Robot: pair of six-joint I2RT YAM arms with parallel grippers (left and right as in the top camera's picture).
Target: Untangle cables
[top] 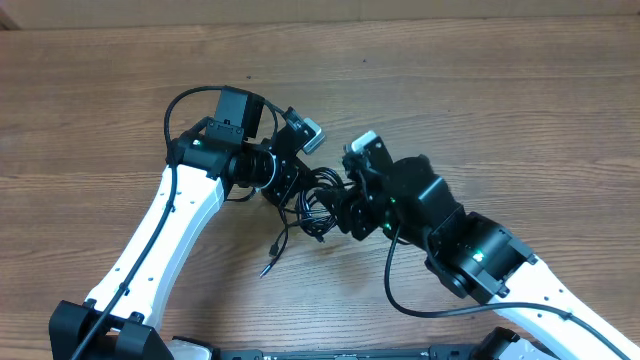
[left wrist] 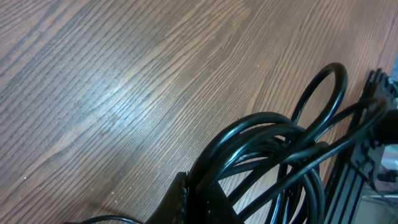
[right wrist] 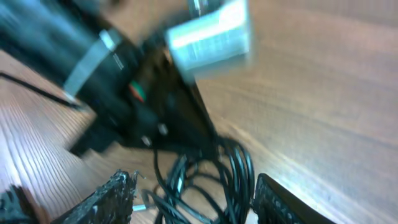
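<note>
Overhead view: the cables (top: 315, 205) hang as one tangled knot of thin black loops above the wooden surface (top: 480, 90). The knot sits between the left gripper (top: 288, 188) and the right gripper (top: 347, 208), both of which are at it. One loose end (top: 272, 262) trails toward the near edge and ends in a small plug. Expect the cords to be light, limp and smooth-jacketed: they will sag, slip through a loose hold and drag neighbouring loops along. Take hold of a single strand close to the knot or just behind a plug, not the whole bundle. This view does not resolve either gripper's state. Left wrist view: several glossy loops (left wrist: 273, 149) rise directly from the dark finger (left wrist: 183, 198) at the lower edge. The left gripper is closed and is judged to be clamped on the cables. This view separates individual crossings that the overhead view merges into one mass, but it omits the loose end. Right wrist view: blurred. The right gripper's fingers (right wrist: 115, 196) stand apart with cable loops (right wrist: 214, 177) lying between them; no contact is discernible. Only this view shows that the right gripper holds nothing. The left arm's body (right wrist: 137, 106) fills the upper frame.
</note>
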